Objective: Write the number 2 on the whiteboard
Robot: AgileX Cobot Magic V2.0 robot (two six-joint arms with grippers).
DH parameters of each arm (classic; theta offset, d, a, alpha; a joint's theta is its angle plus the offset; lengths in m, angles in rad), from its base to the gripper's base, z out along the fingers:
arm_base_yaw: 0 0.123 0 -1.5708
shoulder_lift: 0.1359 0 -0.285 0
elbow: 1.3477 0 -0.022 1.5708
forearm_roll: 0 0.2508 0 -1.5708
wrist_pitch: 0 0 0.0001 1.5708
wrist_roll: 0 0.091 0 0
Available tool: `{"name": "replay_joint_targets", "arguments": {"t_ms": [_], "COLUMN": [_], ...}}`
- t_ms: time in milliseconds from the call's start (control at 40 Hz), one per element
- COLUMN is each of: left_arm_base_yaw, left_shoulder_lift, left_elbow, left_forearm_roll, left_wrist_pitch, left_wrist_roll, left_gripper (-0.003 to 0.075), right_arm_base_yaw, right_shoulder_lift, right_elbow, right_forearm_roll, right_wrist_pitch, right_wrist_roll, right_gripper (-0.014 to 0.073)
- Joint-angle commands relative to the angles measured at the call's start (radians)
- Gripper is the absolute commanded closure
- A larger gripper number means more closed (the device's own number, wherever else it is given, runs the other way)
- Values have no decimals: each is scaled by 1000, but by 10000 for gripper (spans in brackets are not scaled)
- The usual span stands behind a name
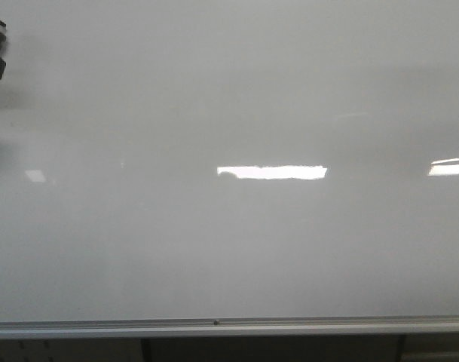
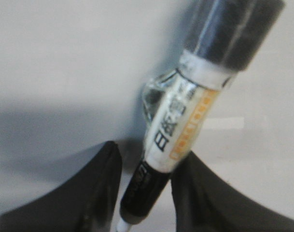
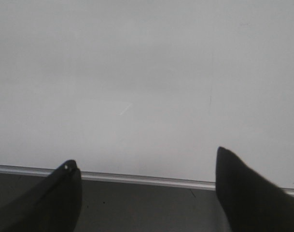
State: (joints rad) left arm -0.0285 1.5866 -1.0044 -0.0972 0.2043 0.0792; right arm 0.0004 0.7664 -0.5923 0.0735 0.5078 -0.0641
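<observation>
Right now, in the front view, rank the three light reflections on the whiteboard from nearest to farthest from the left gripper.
1. Faint patch, left side, nearest the left gripper and its marker.
2. Long bright strip, centre.
3. Bright streak, right edge.

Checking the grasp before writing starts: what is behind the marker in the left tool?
Plain whiteboard lies behind the marker held in the left tool, with no writing visible. The marker's body hides whatever surface is directly behind it.

whiteboard (image 1: 237,98) | glossy white, unmarked | silver frame at bottom edge
</observation>
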Motion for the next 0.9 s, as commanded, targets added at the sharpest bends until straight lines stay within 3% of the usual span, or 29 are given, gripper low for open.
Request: {"name": "replay_joint_targets", "arguments": {"t_ms": [0, 225, 375, 475, 650, 825, 875], "left_arm_base_yaw": [-18, -44, -57, -70, -108, -152, -169], "left_shoulder_lift": [-30, -73, -143, -198, -291, -349, -357], "left_elbow": [-31, -34, -54, -92, -164, -190, -192], "left_forearm_roll": [-11, 29, 97, 87, 7, -230, -296], "left_wrist_pitch": [-50, 2, 135, 298, 574, 824, 861], "left_wrist_roll": [-7, -1, 9, 86, 292, 661, 713], "left_gripper": [595, 739, 739, 739, 739, 739, 739], "right_arm_base_yaw": [2, 2, 2, 2, 2, 12, 29], "right_shoulder_lift": [1, 1, 8, 33, 91, 168, 196], "right_elbow": [-35, -35, -76, -131, -248, -348, -375], "right_forearm_roll": [-7, 0, 61, 67, 143, 336, 388], "right_wrist_pitch": [-62, -62, 24, 119, 290, 409, 441], "right_wrist_roll": [-5, -5, -13, -62, -205, -445, -532], "right_gripper": [1, 1, 1, 1, 1, 1, 1]}}
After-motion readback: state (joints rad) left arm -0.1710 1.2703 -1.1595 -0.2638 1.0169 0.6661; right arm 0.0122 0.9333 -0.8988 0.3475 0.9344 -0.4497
